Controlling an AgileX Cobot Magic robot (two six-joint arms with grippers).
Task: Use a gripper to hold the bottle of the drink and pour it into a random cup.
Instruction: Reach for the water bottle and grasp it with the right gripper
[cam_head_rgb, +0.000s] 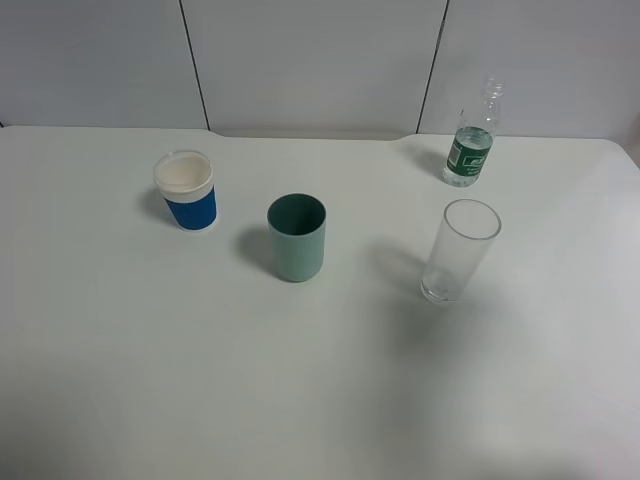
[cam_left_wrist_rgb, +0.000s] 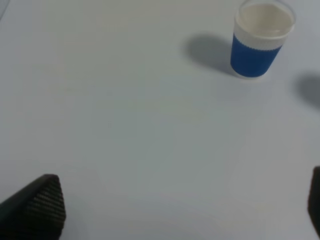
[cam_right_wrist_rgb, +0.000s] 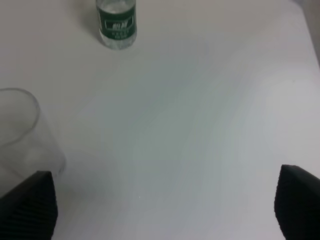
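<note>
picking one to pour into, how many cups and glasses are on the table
3. The white cup with a blue sleeve on the left, the green cup in the middle, the clear glass on the right, in front of the bottle. None appears hidden.

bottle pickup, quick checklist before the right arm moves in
1. Bottle upright and standing free: ok.
2. Bottle cap off for pouring: cannot tell, the top of the neck is too faint.
3. Right gripper open and empty: ok, jaws wide apart.
4. Approach lane clear: not ok, the clear glass stands close beside the gripper, roughly on the way to the bottle; probably worth steering around.
5. Teal cup upright, mouth up: ok.
6. Left gripper out of the way: ok, open and holding nothing.
</note>
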